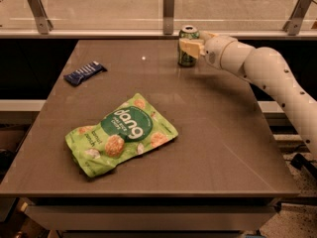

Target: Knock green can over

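The green can [187, 42] stands upright near the far edge of the brown table [208, 133], right of centre. It has a silver top rim. My gripper [200, 41] is at the can's right side, at the end of the white arm [267, 73] that comes in from the right. Its jaws are open. The near finger [190, 47] lies across the front right of the can, and the far finger [211, 34] shows behind, to the right of the can. The can's right side is hidden by the gripper.
A flat light-green "dang" snack bag [121, 133] lies in the front left half of the table. A dark blue snack bar [84, 73] lies at the left. A glass rail with metal posts [169, 4] runs behind the table's far edge.
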`<state>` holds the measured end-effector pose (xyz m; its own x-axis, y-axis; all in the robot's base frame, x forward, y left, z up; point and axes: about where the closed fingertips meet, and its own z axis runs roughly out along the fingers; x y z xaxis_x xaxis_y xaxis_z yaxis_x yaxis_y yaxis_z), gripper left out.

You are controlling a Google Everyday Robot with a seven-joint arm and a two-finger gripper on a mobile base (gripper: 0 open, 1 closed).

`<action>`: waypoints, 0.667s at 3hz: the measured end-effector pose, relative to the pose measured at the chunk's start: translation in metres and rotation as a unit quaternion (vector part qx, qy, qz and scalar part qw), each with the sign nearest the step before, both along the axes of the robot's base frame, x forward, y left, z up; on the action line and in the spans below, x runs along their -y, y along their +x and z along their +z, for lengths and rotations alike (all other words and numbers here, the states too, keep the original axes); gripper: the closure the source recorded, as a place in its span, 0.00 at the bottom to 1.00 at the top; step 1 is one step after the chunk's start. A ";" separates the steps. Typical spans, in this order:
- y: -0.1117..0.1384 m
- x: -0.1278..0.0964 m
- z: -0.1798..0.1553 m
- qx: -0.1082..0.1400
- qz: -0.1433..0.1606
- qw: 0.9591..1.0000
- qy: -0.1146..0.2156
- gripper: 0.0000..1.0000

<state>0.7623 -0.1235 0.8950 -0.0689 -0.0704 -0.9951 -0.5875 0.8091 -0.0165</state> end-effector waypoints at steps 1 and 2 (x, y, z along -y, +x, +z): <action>0.000 0.000 0.000 0.000 0.000 1.000 0.000 1.00; -0.001 -0.001 0.002 -0.007 0.003 1.000 -0.009 1.00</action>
